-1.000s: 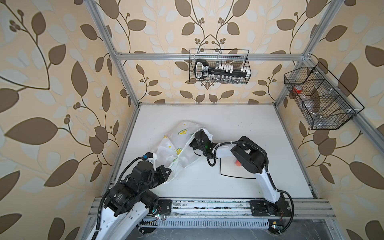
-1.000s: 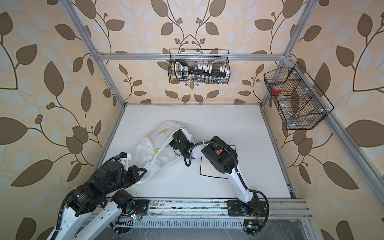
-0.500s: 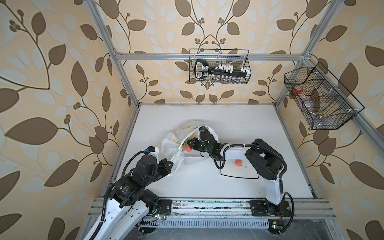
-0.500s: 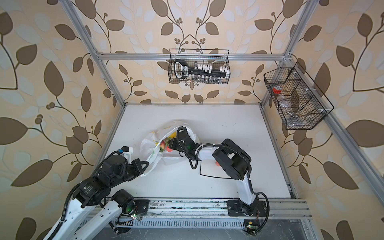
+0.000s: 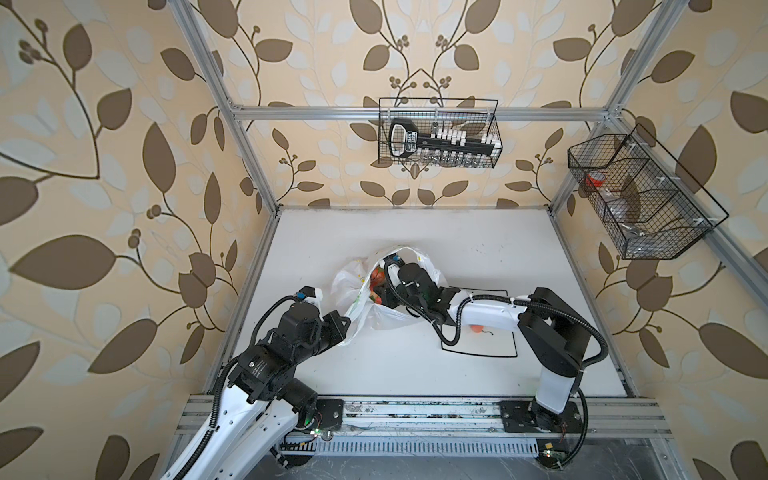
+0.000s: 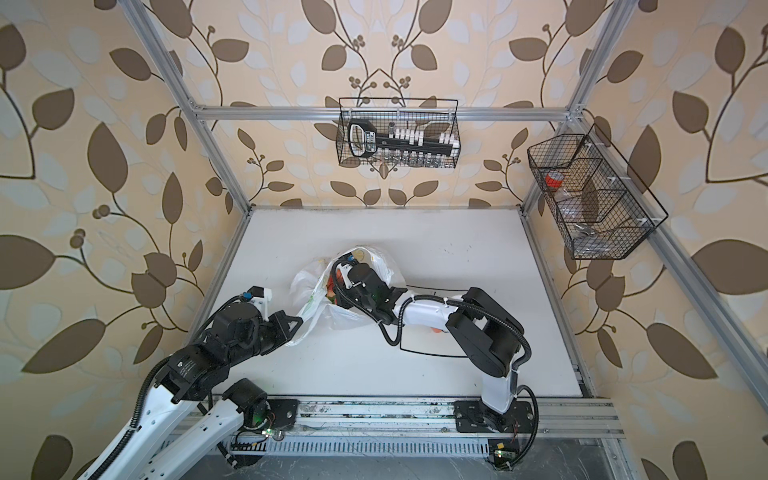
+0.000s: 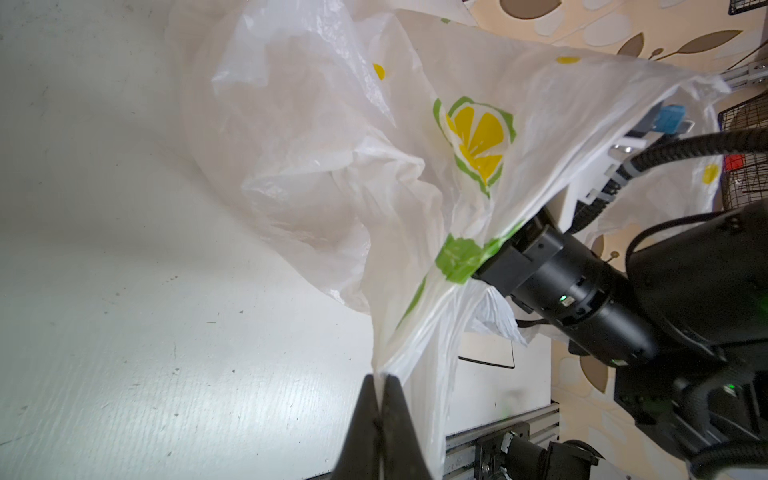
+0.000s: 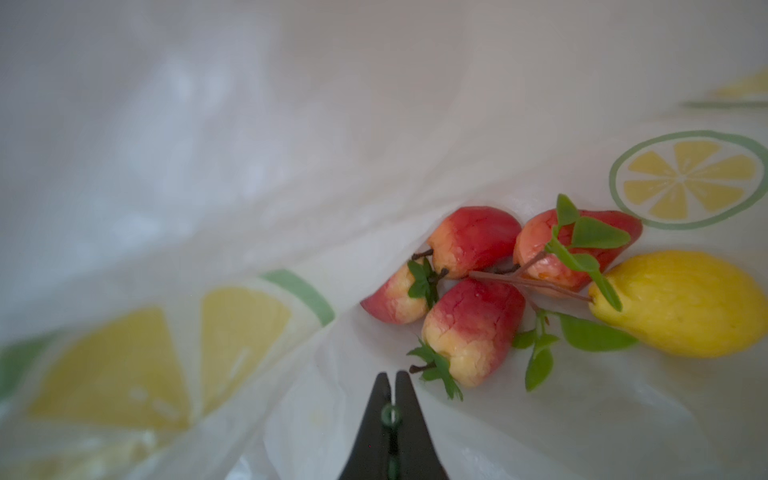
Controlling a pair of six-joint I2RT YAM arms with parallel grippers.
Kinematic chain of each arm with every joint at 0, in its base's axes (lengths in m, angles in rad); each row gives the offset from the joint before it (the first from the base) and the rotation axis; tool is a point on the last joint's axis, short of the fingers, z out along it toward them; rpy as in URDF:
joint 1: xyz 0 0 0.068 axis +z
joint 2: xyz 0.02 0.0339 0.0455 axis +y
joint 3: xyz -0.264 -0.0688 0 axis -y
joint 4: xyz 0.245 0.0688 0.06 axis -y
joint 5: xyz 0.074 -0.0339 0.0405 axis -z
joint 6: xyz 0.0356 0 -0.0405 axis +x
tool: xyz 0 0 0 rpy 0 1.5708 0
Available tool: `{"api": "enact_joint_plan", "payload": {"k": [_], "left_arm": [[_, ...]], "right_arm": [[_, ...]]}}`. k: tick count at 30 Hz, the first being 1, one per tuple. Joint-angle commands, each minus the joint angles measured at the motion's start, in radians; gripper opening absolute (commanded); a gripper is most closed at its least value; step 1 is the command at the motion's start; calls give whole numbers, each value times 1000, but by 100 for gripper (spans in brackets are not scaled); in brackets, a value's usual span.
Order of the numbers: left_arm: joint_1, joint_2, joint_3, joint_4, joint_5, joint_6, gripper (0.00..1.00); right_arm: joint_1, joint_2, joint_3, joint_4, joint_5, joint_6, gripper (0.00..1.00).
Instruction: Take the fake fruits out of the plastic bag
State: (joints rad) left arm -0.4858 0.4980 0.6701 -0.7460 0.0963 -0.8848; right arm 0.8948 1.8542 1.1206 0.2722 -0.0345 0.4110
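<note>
White plastic bag (image 5: 355, 301) held at one edge while an arm goes in for the fake fruits (image 5: 376, 276)
In both top views the bag lies mid table (image 5: 415, 232); the left gripper (image 5: 347, 323) holds its near edge; the right arm (image 5: 486, 316) reaches into the mouth; one small red fruit (image 5: 476, 328) sits on the square plate (image 5: 478, 354); left wrist view: jaws squeezed shut on a fold of bag; right wrist view: the right gripper (image 8: 390, 376) is closed and empty, just beside the heap of red fruits (image 8: 469, 316) and the yellow lemon (image 8: 681, 303); I think it is picking a fruit; next it must open, go around one, squeeze, then pull out.
</note>
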Motion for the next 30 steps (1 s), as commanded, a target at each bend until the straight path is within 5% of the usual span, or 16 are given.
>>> {"api": "enact_joint_plan", "payload": {"k": [1, 14, 23, 30], "left_arm": [[-10, -17, 32, 21, -19, 23, 0], [-10, -25, 16, -21, -46, 3, 0], [-10, -50, -4, -34, -29, 0, 0], [-10, -52, -4, -28, -26, -2, 0]], "right_arm": [[7, -26, 1, -43, 22, -162, 6], [32, -218, -134, 147, -161, -455, 7], [32, -332, -201, 350, -219, -380, 6], [32, -457, -213, 303, -252, -247, 6]]}}
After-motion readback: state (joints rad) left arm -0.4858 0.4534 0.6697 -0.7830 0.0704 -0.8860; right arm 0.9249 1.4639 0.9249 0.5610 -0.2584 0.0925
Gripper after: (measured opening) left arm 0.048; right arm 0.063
